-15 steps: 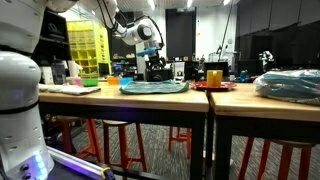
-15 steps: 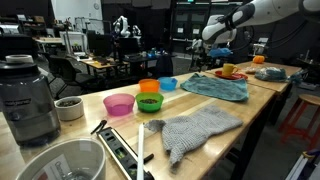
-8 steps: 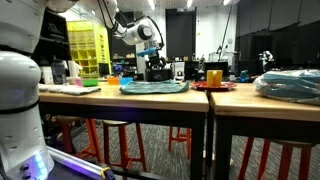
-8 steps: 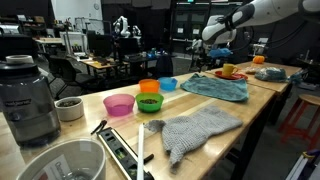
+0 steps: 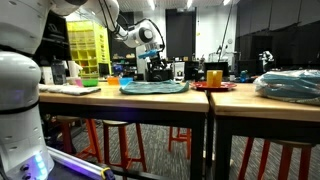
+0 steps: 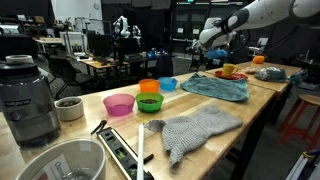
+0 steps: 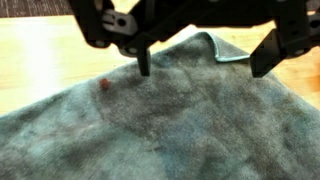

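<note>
My gripper [image 7: 205, 68] is open and empty, coming in from the top of the wrist view. It hangs over a teal towel [image 7: 170, 125] spread on a wooden table [image 7: 40, 60], just above the towel's curled-up corner [image 7: 215, 45]. A small red speck [image 7: 103, 85] lies on the towel at the left. In both exterior views the gripper [image 5: 152, 48] [image 6: 200, 45] hovers above the towel [image 5: 154, 87] [image 6: 216, 88].
A grey knitted cloth [image 6: 195, 130], pink [image 6: 119, 104], green [image 6: 150, 102], orange and blue bowls, a lidded container and a white plastic bowl [image 6: 58, 162] sit on the near table. A red plate with a yellow cup [image 5: 214, 79] and a bundled blue cloth [image 5: 292, 85] lie beyond.
The arm and gripper have shifted slightly sideways over the teal towel. Nothing was grasped or released.
</note>
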